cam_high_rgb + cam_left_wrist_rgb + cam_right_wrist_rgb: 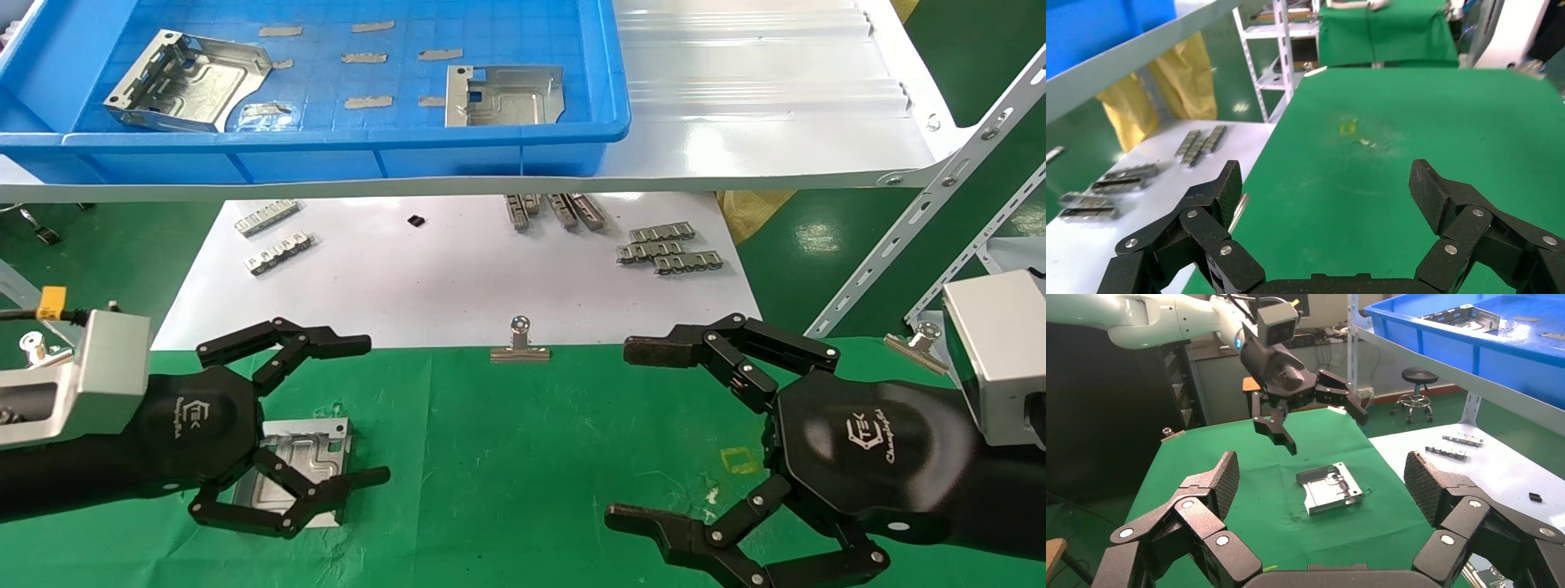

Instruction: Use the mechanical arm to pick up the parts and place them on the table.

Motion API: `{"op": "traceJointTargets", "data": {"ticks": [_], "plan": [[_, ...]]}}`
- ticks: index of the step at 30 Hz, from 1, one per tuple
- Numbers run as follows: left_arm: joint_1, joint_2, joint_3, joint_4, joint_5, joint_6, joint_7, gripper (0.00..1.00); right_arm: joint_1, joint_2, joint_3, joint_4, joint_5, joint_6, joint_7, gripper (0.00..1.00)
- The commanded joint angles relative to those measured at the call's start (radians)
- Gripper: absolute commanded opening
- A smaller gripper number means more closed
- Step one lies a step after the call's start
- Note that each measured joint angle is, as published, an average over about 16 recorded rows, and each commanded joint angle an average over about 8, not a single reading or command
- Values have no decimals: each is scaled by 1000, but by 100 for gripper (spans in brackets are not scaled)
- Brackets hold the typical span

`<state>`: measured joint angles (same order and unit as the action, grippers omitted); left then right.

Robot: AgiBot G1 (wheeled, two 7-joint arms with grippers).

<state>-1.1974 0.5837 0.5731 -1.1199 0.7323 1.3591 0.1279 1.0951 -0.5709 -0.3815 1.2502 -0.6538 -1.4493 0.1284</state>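
Note:
One silvery part [315,447] lies flat on the green table [523,457] at the front left. My left gripper [366,410] is open well above it, with nothing between its fingers. The right wrist view shows this part [1330,489] on the cloth with the left gripper [1322,427] hovering clear of it. Two more parts [188,82] [507,94] lie in the blue tray [327,151] on the raised shelf. My right gripper [633,434] is open and empty over the cloth at the front right. In the left wrist view, the left gripper [1327,190] has green cloth ahead of it and the white sheet at the left.
A white sheet [425,278] beyond the cloth carries small grey slotted strips [666,249] [274,241]. One binder clip [520,343] stands at the cloth's far edge and another [919,339] at the right. White shelf struts [940,196] slant down on the right.

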Motion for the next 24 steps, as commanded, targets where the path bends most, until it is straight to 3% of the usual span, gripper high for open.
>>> {"op": "traceJointTargets", "data": {"ticks": [1, 24], "plan": [[9, 2, -21, -12, 0, 10, -23, 100, 0, 0, 0, 0, 0, 0, 0, 100], [110, 25, -262, -147, -2, 122, -282, 100, 0, 0, 0, 0, 0, 0, 0, 100]]}}
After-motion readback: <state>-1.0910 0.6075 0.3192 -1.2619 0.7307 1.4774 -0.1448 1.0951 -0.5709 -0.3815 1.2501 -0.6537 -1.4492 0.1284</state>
